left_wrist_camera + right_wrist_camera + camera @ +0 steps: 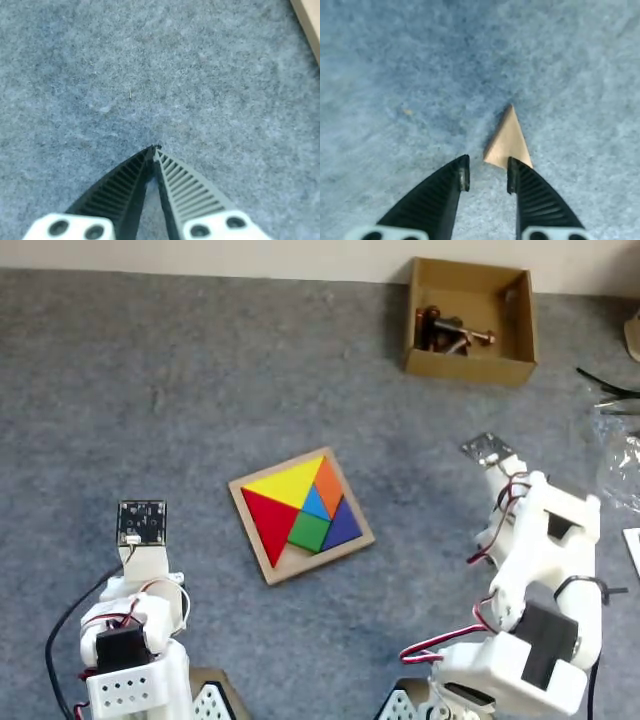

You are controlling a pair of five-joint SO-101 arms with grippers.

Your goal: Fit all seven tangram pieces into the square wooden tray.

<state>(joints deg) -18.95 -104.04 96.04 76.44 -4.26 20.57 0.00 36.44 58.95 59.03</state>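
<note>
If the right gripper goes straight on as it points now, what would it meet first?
Probably the tan triangle just ahead of the right gripper, by one of its open jaws. Depth is unclear; it may touch the grey carpet first.

One square wooden tray (pixel 248 530) sits at centre. It holds six coloured pieces: one yellow triangle (pixel 285 483), one red triangle (pixel 268 520), one orange parallelogram (pixel 328 486), one light blue triangle (pixel 315 505), one green square (pixel 309 531) and one dark blue piece (pixel 342 525). One tan triangle (pixel 508 142) lies on the carpet. One cardboard box (pixel 470 368) stands at 1 o'clock. There are two arms: the left arm (pixel 135 640) at 7 o'clock and the right arm (pixel 545 580) at 5 o'clock.
</note>
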